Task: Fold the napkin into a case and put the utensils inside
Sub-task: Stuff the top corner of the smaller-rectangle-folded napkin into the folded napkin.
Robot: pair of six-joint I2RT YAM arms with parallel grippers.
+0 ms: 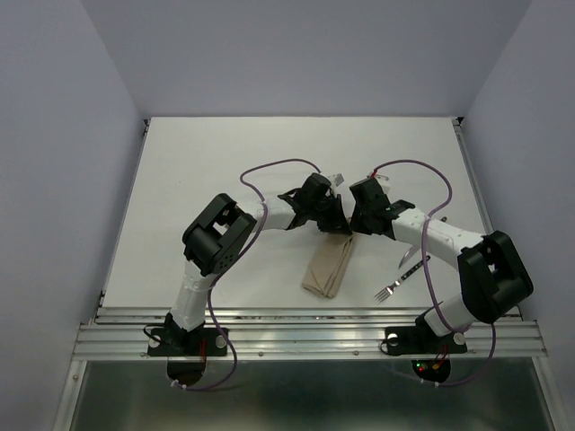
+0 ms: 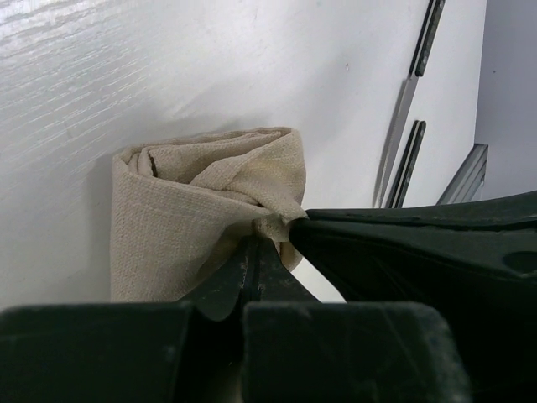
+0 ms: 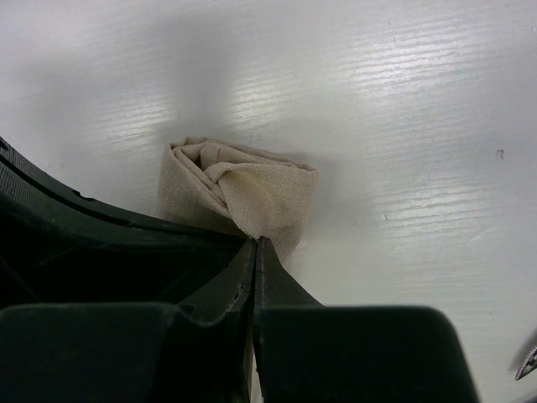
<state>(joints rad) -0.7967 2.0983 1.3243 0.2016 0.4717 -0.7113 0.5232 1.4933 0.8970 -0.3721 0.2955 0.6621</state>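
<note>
Left claw (image 2: 256, 245), right claw (image 3: 254, 245) on napkin (image 2: 189, 222)

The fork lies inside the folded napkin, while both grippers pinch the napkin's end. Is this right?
No. The fork lies on the table beside the napkin, as the top external view shows. The left gripper and right gripper do pinch the napkin's end.

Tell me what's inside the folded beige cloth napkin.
In the folded beige cloth napkin, only rolled layers show at the open end; nothing pokes out. Deeper inside is covered.
</note>
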